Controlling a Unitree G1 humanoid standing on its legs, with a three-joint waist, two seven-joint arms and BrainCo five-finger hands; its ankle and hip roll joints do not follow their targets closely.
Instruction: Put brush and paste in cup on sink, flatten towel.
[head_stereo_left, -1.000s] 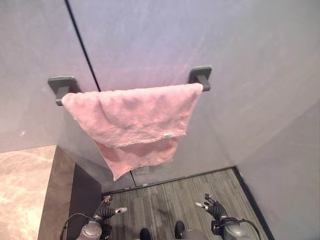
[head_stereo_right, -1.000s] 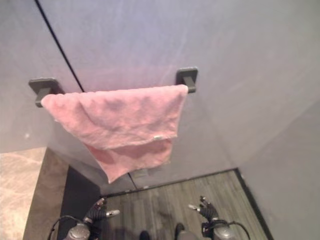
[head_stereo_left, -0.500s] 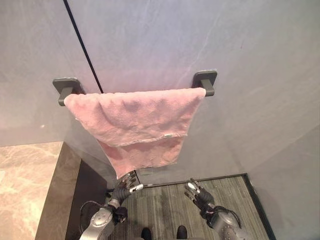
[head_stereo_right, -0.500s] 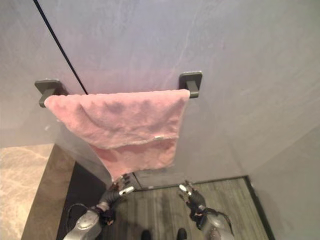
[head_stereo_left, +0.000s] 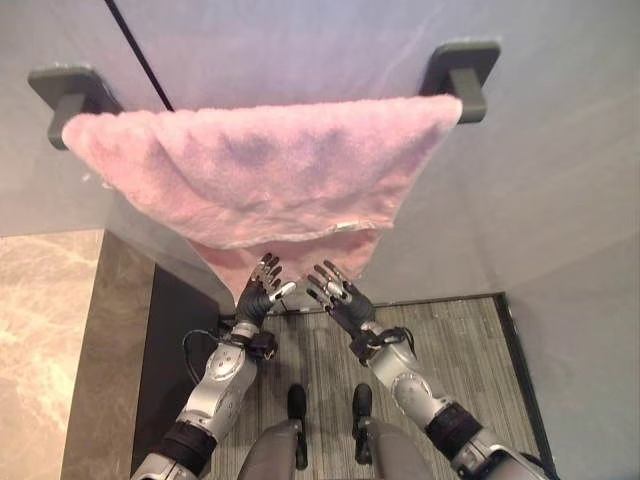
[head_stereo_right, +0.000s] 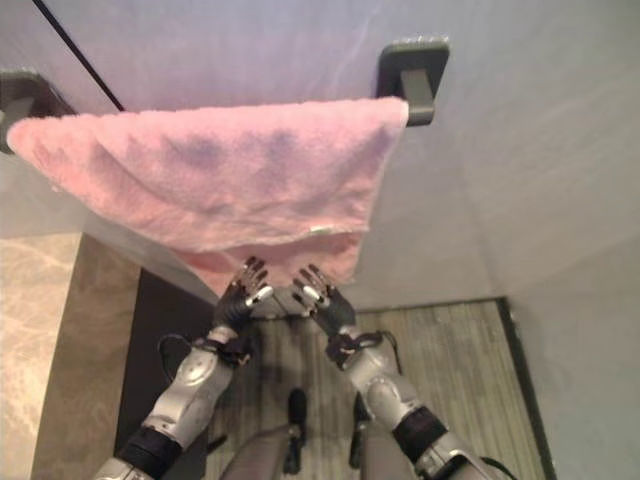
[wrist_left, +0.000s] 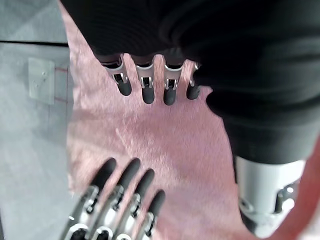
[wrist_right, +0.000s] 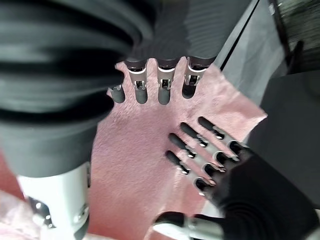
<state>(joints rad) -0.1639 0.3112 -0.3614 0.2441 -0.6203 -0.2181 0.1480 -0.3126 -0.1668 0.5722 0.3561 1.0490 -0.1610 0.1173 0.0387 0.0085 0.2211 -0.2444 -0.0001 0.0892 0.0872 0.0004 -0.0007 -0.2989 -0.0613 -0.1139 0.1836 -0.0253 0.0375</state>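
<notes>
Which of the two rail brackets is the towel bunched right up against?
Both brackets: the pink towel reaches the rod end at each, with no bare rod showing.

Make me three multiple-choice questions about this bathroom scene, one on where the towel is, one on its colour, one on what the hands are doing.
1. Where is the towel?
A. Draped over the wall bar
B. On the floor
C. In a cup

2. What colour is the towel?
A. White
B. Pink
C. Blue

3. How are the left hand and right hand held?
A. Both in fists
B. Each clutching a brush
C. Both open, fingers straight, raised by the towel's lower edge

Answers: 1 A, it hangs between the two dark brackets. 2 B, the cloth is pink. 3 C, both wrist views show straight fingers before the cloth.
</notes>
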